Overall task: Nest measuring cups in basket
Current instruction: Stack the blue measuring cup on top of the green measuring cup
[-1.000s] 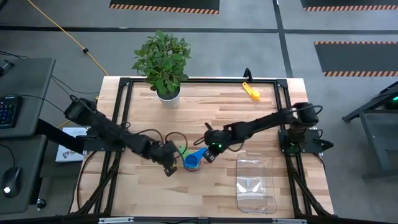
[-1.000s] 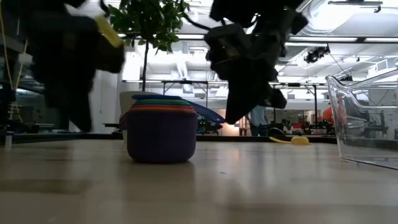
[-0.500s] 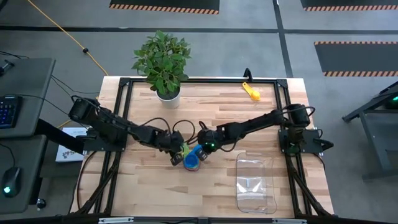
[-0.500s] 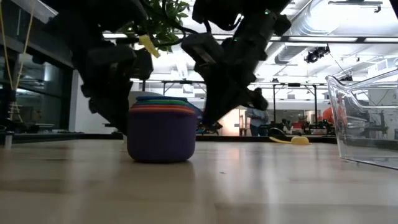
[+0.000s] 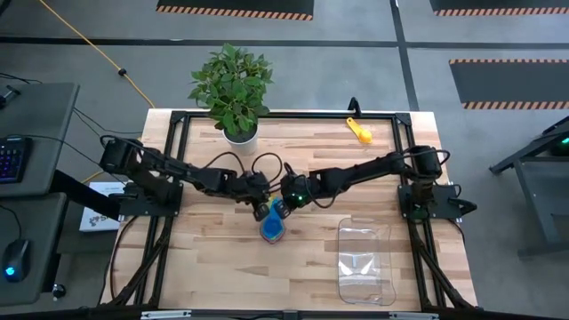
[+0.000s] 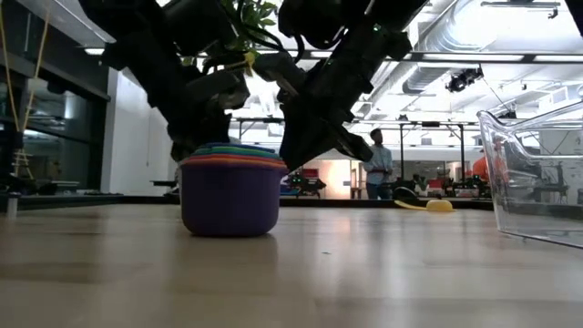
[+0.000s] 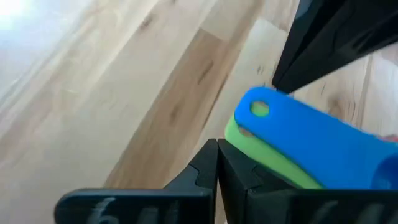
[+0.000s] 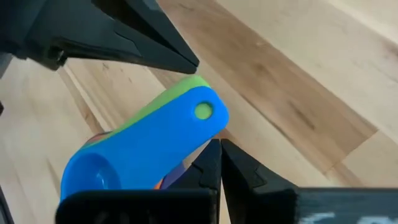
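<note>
A nested stack of measuring cups (image 5: 272, 228) (image 6: 230, 193) stands on its base mid-table, purple outermost, light blue on top. The light blue handle (image 7: 305, 140) lies over the green handle (image 7: 267, 157), both pointing toward the far edge. My left gripper (image 5: 261, 210) (image 7: 217, 163) is shut at the handles' left side. My right gripper (image 5: 286, 201) (image 8: 217, 157) is shut at their right side. One yellow cup (image 5: 361, 133) (image 6: 430, 205) lies apart near the far right corner. The clear basket (image 5: 366, 263) (image 6: 537, 173) sits near right. My left gripper has its shut fingertips (image 7: 211, 155) against the left side of the green handle's free end (image 7: 235, 134), slanting down from the table's left. My right gripper has its shut fingertips (image 8: 214, 152) against the right edge of the light blue handle's free end (image 8: 208, 127), slanting down from the right. The stack stays upright on the table.
A white plant pot (image 5: 240, 138) stands at the far edge, left of centre. Both arms cross low over the table's middle. Bare wood lies between the stack and the basket. A person (image 6: 378, 169) stands in the room behind.
My left gripper has moved right and toward the far edge, up to the stack's handles; my right gripper has drawn left to meet them. The green and light blue handles, spread apart before, have swung together to point far. The stack has slid slightly left.
</note>
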